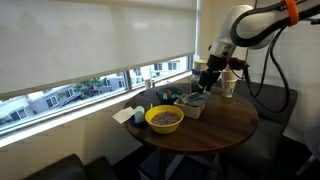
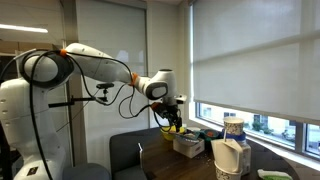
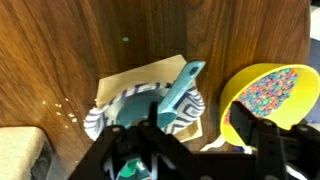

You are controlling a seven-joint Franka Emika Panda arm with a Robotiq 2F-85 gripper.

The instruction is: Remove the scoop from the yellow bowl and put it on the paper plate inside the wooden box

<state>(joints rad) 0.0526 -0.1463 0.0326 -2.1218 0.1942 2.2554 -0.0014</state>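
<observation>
In the wrist view the teal scoop lies on the patterned paper plate, which sits in the low wooden box. The yellow bowl with its speckled inside stands just to the right of the box. My gripper is open and empty, above the gap between plate and bowl and clear of the scoop. In an exterior view the gripper hovers over the box, with the bowl towards the table's front. The gripper and box also show in an exterior view.
A round wooden table holds everything. Pale paper cups stand behind the box, also seen up close. A small white box sits at the table's window-side edge. A beige object lies near the wooden box.
</observation>
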